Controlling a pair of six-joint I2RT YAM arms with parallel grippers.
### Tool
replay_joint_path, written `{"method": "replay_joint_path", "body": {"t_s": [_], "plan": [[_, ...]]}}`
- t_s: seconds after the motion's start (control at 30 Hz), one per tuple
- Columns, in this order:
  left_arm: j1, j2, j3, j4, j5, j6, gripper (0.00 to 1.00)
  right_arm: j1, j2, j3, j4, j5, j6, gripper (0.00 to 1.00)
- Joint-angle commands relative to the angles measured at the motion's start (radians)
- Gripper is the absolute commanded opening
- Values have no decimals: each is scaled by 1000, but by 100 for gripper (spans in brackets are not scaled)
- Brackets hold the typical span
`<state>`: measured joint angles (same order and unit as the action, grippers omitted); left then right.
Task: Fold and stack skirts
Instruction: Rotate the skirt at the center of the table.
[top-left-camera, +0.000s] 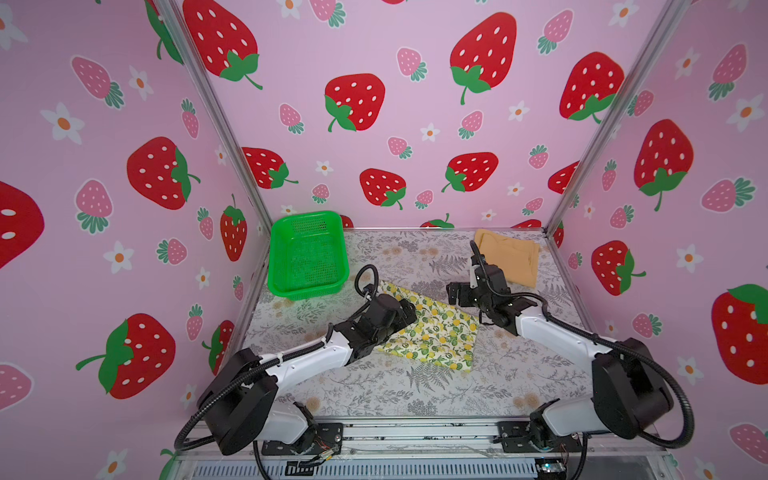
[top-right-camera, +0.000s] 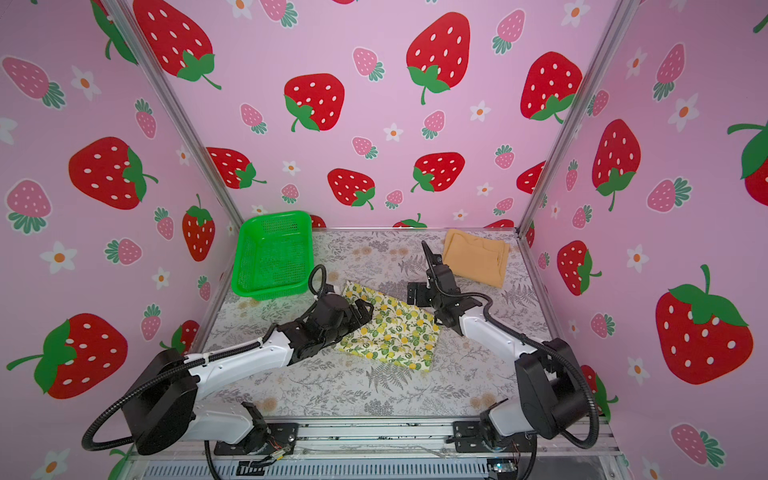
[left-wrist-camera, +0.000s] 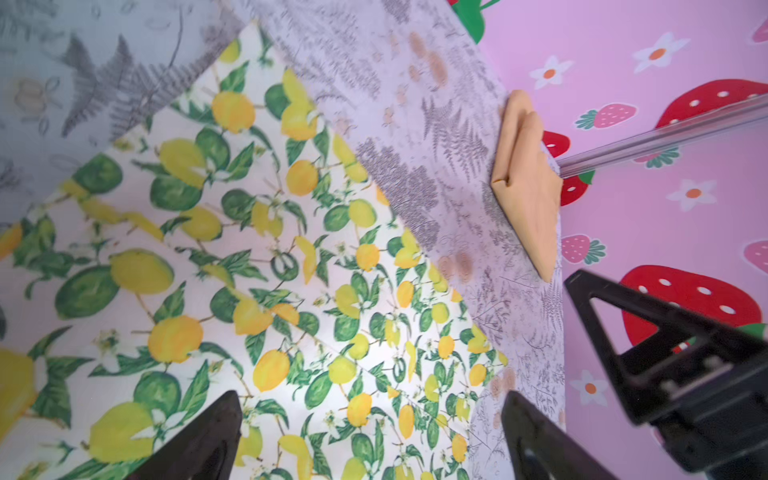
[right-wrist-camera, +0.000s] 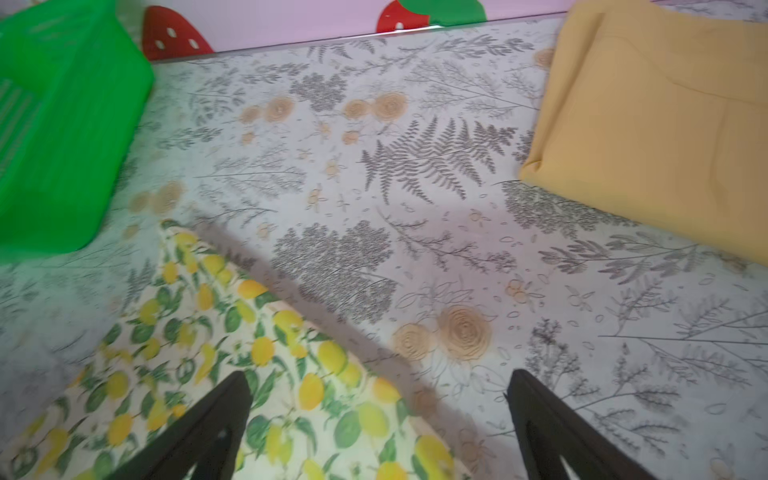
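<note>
A green basket (top-left-camera: 305, 215) sits far left. Next, the left gripper (left-wrist-camera: 372, 397) hangs wide apart and empty over the folded lemon skirt (top-left-camera: 440, 332) lying in the middle. The right gripper (right-wrist-camera: 379, 374), likewise spread and empty, hovers beside it. The yellow skirt (top-left-camera: 513, 257) lies folded, far right corner.

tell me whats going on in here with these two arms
Skirt folding, mid-job. The lemon-print skirt lies folded mid-table. The left pincer hovers open over one edge of it and the right pincer is open at another, neither holding anything. The mustard skirt sits folded in the far right corner, apart, so stacking isn't done. The green mesh basket stands far left.
</note>
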<state>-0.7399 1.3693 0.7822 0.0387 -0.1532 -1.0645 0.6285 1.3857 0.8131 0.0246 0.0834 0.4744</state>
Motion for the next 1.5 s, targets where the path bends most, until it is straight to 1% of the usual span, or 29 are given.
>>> {"method": "replay_joint_path", "body": {"t_s": [0.0, 0.13, 0.23, 0.33, 0.6, 0.8, 0.9, 1.03, 1.13, 1.27, 1.37, 1.47], "plan": [[63, 2, 15, -108, 26, 81, 99, 79, -55, -108, -33, -26, 80, 100], [121, 15, -17, -88, 73, 105, 99, 202, -123, -209, -9, 11, 169, 100], [135, 36, -36, -79, 88, 118, 99, 290, -155, -267, 5, 46, 224, 100], [139, 59, -59, -68, 95, 114, 99, 348, -178, -314, 8, 75, 280, 100], [144, 92, -145, -23, 100, 62, 99, 450, -222, -426, 30, 104, 406, 100], [145, 93, -186, -22, 95, 37, 99, 474, -207, -489, 60, 87, 465, 100], [145, 86, -213, -12, 93, 29, 99, 489, -226, -516, 62, 108, 494, 100], [144, 75, -229, -7, 109, 16, 99, 490, -282, -537, 24, 171, 512, 100], [125, 60, -243, 1, 107, -11, 99, 467, -314, -533, 8, 204, 484, 100], [63, 47, -267, 9, 76, -69, 99, 366, -278, -514, 16, 164, 420, 100], [-2, 29, -297, 19, 21, -128, 99, 297, -248, -502, 52, 134, 370, 100], [-54, 5, -345, 49, -27, -205, 100, 203, -204, -469, 64, 89, 308, 99]]}}
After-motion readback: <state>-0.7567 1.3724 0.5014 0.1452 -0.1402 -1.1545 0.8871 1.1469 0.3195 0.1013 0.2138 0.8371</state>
